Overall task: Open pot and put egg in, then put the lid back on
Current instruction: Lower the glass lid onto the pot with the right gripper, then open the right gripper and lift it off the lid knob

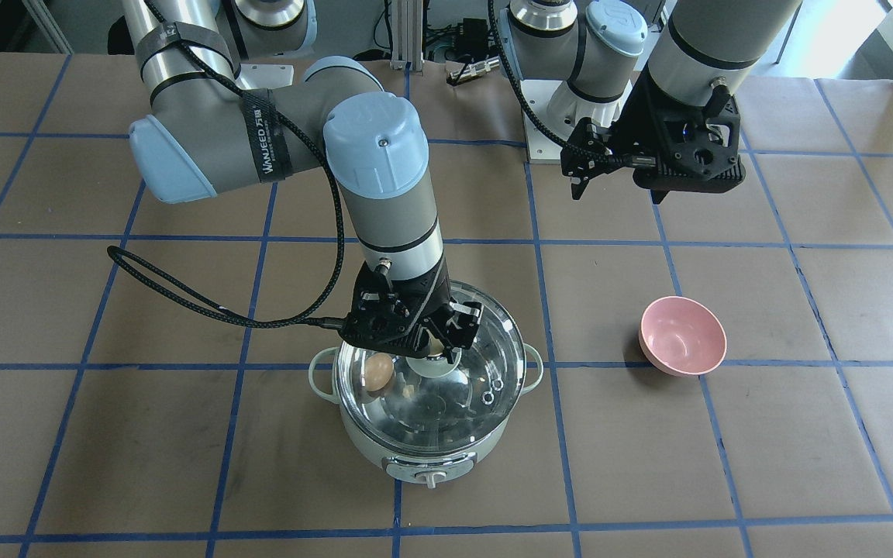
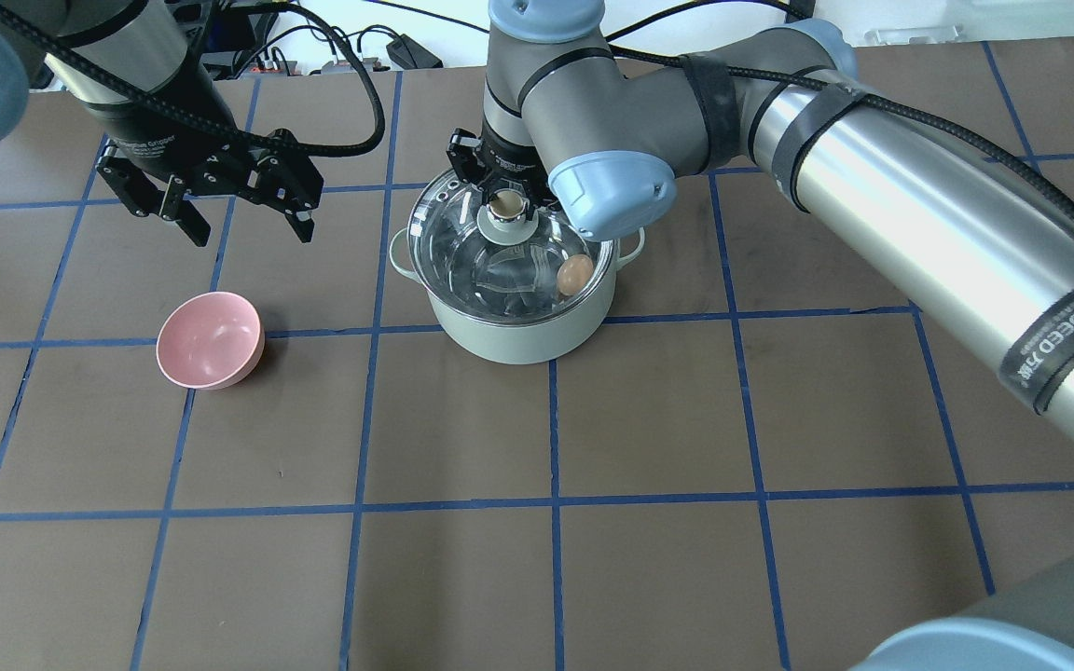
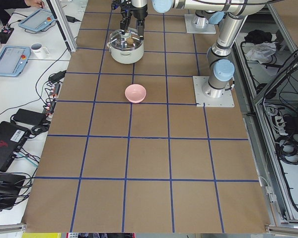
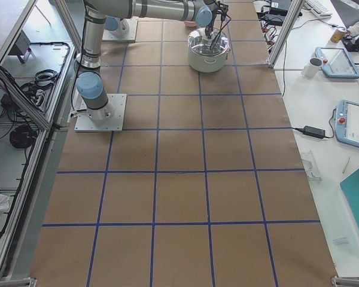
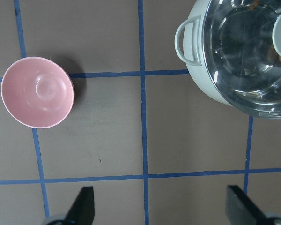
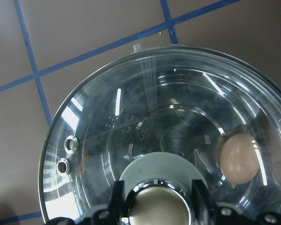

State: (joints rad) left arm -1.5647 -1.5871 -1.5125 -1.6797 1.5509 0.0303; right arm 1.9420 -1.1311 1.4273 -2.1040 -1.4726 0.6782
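The mint-green pot point(image 1: 431, 457) stands mid-table and also shows in the overhead view point(image 2: 518, 340). The clear glass lid point(image 1: 477, 387) sits on its rim, seen close up in the right wrist view point(image 6: 168, 117). The tan egg point(image 1: 377, 373) lies inside the pot against the wall and is visible through the glass point(image 2: 575, 274) point(image 6: 238, 158). My right gripper point(image 2: 504, 203) is directly over the lid with its fingers closed on the beige knob point(image 6: 157, 206). My left gripper point(image 2: 239, 219) is open and empty, raised above the table away from the pot point(image 5: 206, 89).
A pink bowl point(image 2: 209, 338) sits empty on the table to the pot's left, below my left gripper, and shows in the left wrist view point(image 5: 37, 91). Brown paper with blue tape lines covers the table. An operator table with tablets stands along the far side, opposite my arm bases.
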